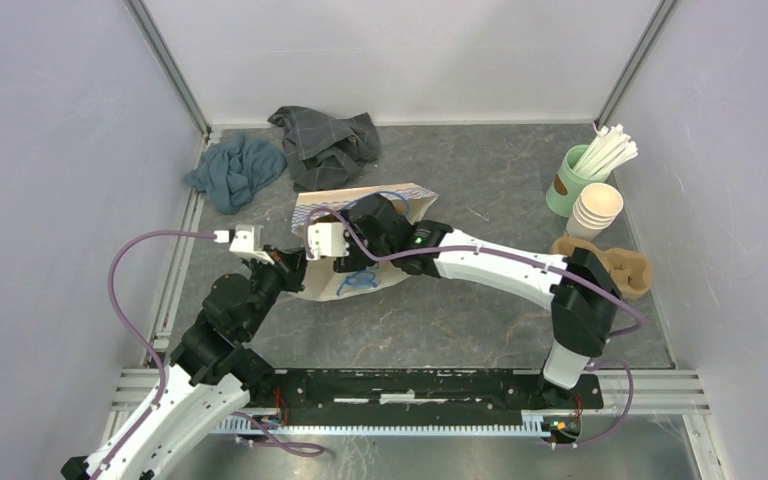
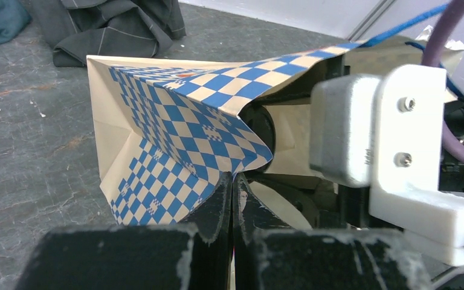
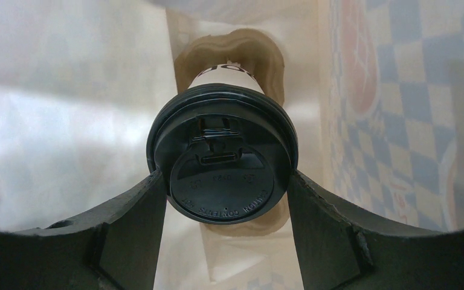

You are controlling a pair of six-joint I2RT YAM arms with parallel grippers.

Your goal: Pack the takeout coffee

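- Okay, right wrist view first: the takeout coffee is deep inside the paper bag, its black lid facing my camera.
- My right gripper has a finger on each side of that lid. Both fingers press against its rim, so I call it a grasp on the cup.
- Behind the cup is a brown, wavy-edged shape. It might be a pulp holder under the cup, but the view is too soft for me to be sure.
- On the left wrist view, my left gripper is clenched on the edge of the blue-checked bag, pinching the paper at the mouth, which gapes open.
- From the top camera, the bag stands upright near the middle of the table. The left gripper is at its near-left edge and the right arm reaches into it from the right.
- At the far left, a teal cloth lies just beside a dark grey cloth.
- At the far right, a mint-green cup of straws touches a stack of cream cups, and a brown cup carrier sits near them.
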